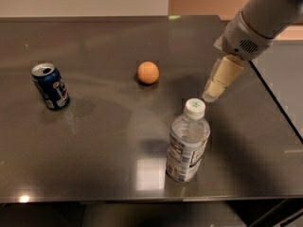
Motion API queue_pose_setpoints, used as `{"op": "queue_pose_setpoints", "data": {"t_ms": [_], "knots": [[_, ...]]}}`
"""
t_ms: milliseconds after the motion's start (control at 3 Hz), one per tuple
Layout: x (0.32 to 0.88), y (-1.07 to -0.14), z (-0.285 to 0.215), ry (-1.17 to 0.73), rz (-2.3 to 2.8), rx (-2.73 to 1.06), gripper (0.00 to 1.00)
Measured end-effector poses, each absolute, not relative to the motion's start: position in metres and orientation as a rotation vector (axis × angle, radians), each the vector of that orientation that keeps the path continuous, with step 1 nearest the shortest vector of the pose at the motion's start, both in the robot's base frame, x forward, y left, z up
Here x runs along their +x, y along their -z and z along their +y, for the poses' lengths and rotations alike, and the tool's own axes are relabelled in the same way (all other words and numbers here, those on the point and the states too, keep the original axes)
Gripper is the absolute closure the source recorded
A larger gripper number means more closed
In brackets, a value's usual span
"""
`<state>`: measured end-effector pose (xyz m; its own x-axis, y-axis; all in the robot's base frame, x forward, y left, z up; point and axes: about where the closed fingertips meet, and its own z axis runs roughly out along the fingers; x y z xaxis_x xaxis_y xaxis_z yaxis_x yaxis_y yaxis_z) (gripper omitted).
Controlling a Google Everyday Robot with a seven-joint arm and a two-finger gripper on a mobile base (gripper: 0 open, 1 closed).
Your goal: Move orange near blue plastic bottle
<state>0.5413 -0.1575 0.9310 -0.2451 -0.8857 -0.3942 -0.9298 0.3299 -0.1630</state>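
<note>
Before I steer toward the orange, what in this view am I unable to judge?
- Camera view: the gripper hangs right of the orange, beyond the blue plastic bottle; its height above the table cannot be judged from one angle.
- Camera view: the arm is cut off by the top-right edge.
- Camera view: the soda can has lettering too small to read.

No wording readable on the blue plastic bottle (187, 148), a green mark seen on its white cap, soda can (51, 86) print illegible, gripper (211, 94) held just beside the cap.
</note>
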Motion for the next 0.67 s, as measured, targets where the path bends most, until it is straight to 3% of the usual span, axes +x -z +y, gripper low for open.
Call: {"op": "queue_pose_setpoints", "data": {"t_ms": [667], "knots": [[0.577,-0.918,-0.106,-0.222,2.139,-1.587,0.0]]}}
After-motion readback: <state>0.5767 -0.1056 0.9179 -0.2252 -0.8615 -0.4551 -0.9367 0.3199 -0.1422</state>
